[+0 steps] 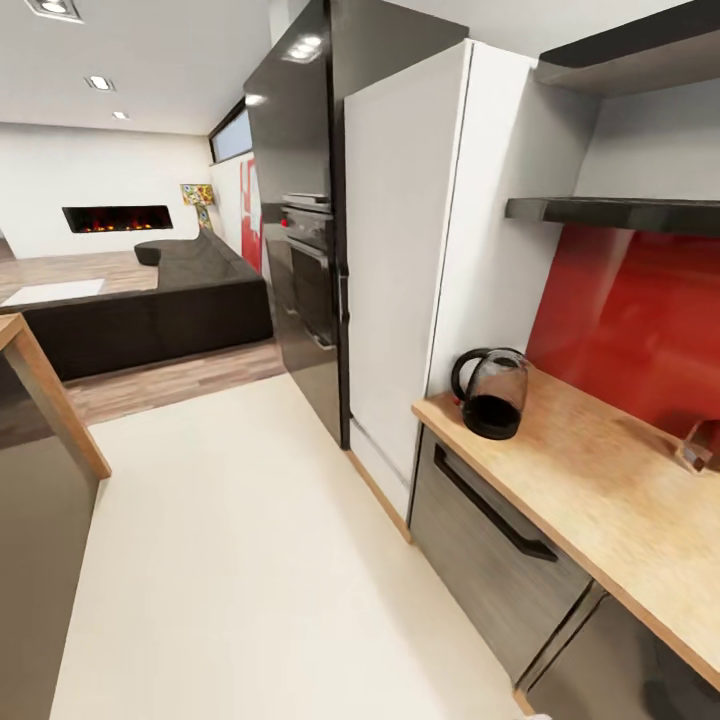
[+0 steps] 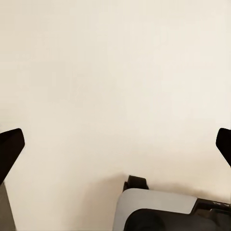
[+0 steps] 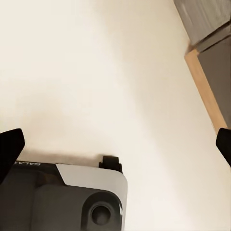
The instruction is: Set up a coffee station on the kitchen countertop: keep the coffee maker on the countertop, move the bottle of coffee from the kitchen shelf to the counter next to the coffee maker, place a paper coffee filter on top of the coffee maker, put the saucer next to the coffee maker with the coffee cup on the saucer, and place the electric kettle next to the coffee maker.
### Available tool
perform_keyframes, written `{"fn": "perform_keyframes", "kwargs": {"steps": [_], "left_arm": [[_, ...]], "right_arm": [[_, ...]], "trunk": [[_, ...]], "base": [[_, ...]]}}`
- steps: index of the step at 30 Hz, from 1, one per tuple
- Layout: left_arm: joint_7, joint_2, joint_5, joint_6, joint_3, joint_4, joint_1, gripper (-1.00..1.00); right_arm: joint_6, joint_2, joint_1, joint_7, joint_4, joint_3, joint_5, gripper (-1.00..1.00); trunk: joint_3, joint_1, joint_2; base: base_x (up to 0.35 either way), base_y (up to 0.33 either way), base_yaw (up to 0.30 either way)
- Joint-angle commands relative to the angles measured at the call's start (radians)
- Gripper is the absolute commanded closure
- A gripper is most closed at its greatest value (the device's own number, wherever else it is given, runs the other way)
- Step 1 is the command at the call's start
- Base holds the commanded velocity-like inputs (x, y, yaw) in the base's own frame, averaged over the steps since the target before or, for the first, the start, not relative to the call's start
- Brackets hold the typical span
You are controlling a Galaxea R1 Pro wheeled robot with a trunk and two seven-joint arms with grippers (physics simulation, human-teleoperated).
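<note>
The electric kettle (image 1: 492, 392), clear glass with a black base, black loop handle and dark liquid, stands at the left end of the kitchen countertop (image 1: 590, 500). Above the worktop hangs the dark grey kitchen shelf (image 1: 620, 212), and its visible part carries nothing. A small brownish object (image 1: 702, 445), cut off by the picture's right edge, sits on the worktop; I cannot tell what it is. My left gripper (image 2: 115, 149) is open over the cream floor with nothing between its fingers. My right gripper (image 3: 115, 147) is open too, near the cabinet's wooden foot (image 3: 202, 91).
A tall white cabinet (image 1: 420, 250) and a black oven tower (image 1: 300, 230) stand left of the worktop. A drawer with a black handle (image 1: 490, 505) faces the cream floor (image 1: 250, 560). A wooden counter corner (image 1: 50, 390) juts in at the left. A dark sofa (image 1: 150, 310) lies beyond.
</note>
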Motion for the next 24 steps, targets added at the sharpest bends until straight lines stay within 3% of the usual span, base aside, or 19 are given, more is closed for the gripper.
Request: {"fn": "perform_keyframes", "kwargs": {"steps": [1, 9, 24], "left_arm": [[-0.003, 0.001, 0.011, -0.003, -0.007, 0.001, -0.001, -1.0], [-0.003, 0.001, 0.011, -0.003, -0.007, 0.0, -0.001, -1.0], [-0.003, 0.0, 0.011, -0.005, -0.007, 0.002, -0.001, -1.0]], "right_arm": [[-0.004, 0.0, -0.001, 0.002, 0.001, 0.008, -0.01, -1.0], [-0.004, 0.0, -0.001, 0.002, 0.001, 0.008, -0.01, -1.0], [-0.004, 0.0, -0.001, 0.002, 0.001, 0.006, -0.012, -1.0]], "trunk": [[-0.002, 0.001, -0.002], [-0.002, 0.001, -0.002], [-0.002, 0.001, -0.002]], "base": [[0.251, 0.259, -0.117], [0.205, 0.283, -0.1], [0.23, 0.267, -0.004]]}}
